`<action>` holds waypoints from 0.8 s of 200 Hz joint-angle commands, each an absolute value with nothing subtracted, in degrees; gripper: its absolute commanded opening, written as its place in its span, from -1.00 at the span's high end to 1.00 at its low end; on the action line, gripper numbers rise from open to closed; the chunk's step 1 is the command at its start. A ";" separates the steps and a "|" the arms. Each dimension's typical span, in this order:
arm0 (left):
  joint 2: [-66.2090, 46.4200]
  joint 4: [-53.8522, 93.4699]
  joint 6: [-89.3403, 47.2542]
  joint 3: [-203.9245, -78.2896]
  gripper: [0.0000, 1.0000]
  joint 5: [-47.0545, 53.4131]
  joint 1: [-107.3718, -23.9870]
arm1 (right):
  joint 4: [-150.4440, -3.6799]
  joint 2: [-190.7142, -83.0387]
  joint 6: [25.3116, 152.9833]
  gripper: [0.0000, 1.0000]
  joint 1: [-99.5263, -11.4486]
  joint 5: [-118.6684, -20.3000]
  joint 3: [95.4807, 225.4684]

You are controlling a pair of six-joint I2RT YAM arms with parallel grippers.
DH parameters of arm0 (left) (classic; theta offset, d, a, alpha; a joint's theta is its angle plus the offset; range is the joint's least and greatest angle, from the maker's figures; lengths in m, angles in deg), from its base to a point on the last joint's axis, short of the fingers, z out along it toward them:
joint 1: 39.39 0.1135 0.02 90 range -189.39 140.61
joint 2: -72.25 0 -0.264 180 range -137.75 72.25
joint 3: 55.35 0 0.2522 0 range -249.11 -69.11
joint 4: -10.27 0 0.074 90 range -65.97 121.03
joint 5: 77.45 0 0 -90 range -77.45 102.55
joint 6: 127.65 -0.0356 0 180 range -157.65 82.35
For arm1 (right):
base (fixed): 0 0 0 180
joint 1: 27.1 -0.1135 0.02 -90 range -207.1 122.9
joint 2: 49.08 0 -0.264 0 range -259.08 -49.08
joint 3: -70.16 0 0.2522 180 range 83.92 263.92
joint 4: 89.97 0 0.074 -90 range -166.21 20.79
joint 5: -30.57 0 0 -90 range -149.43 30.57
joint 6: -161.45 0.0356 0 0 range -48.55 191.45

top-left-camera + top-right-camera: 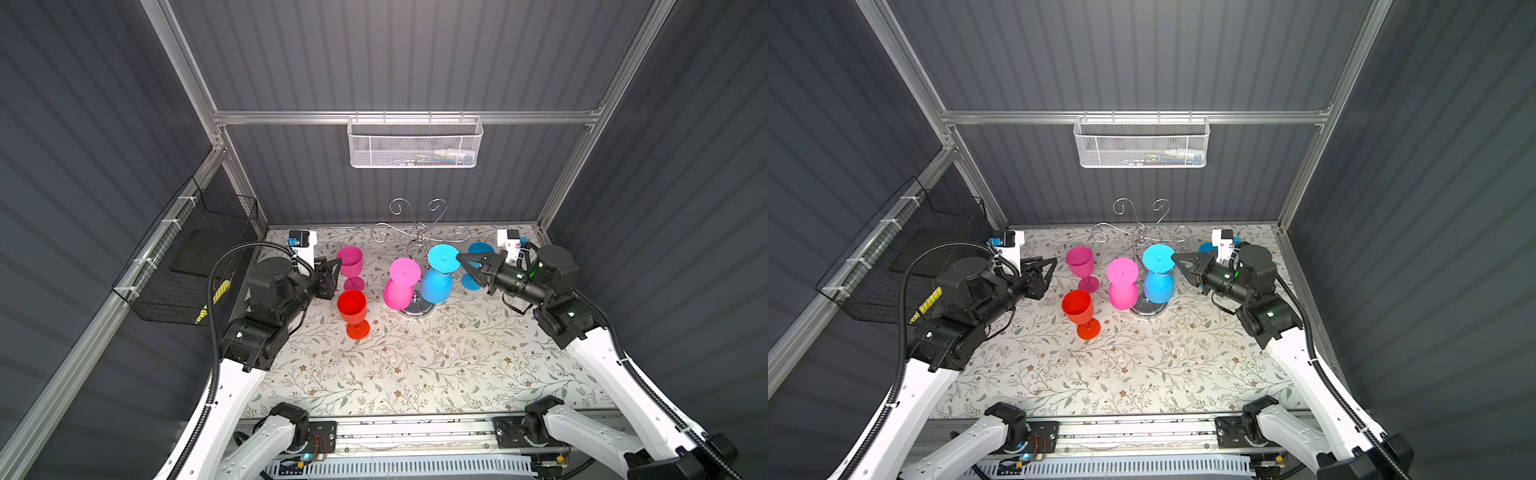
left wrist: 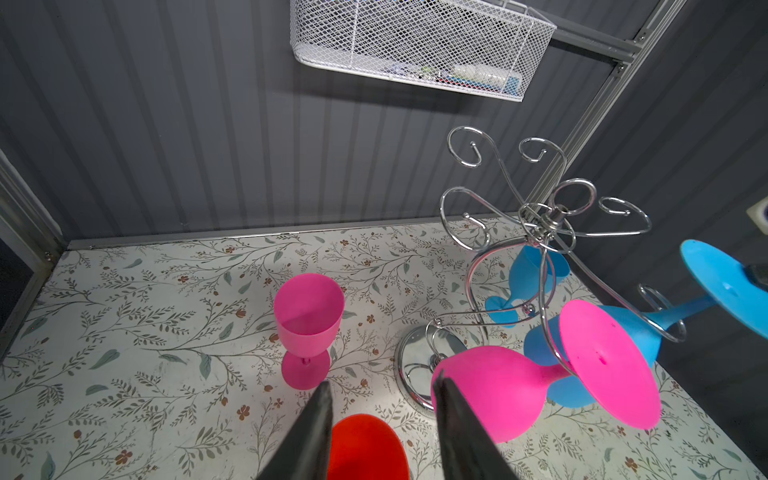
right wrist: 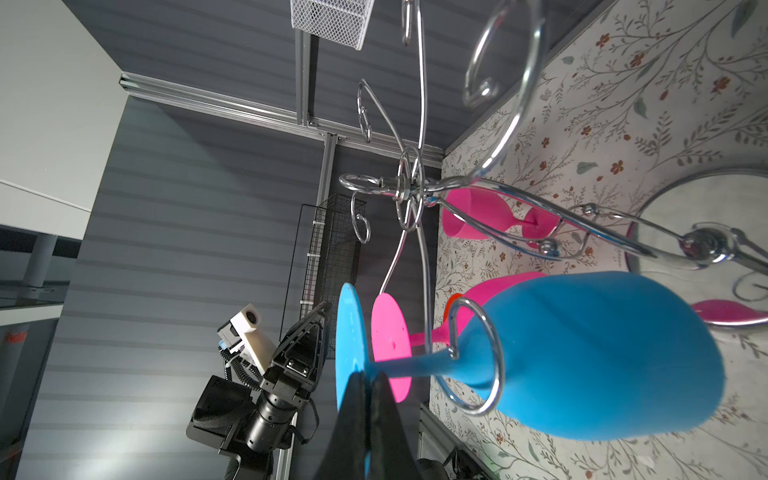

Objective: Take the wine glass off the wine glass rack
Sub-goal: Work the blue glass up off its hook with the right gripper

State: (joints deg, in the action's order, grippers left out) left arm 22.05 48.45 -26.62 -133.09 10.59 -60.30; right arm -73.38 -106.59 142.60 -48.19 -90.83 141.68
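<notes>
The wine glass rack stands just beyond the right fingertips. From its scroll the blue wine glass hangs bowl-down, its stem vertical below them. The right gripper pinches its foot rim. The left gripper, half-spread and empty, sits farther off.

Floral-patterned table, chrome wine glass rack standing on it, upright pink glass, red glass, blue glass
</notes>
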 commanded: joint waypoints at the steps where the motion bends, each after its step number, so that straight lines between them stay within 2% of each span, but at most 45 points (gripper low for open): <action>1: 22.85 49.51 -27.72 -132.74 0.15 11.14 -59.96 | -68.97 -107.21 140.46 1.00 -48.55 -89.67 143.84; 160: 23.57 50.30 -28.42 -132.35 0.15 11.82 -59.95 | -64.20 -112.86 140.18 1.00 -48.90 -88.13 150.56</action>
State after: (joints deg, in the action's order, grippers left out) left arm 22.91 49.52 -26.93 -132.35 11.29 -60.27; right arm -64.75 -112.58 140.40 -48.54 -88.95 148.76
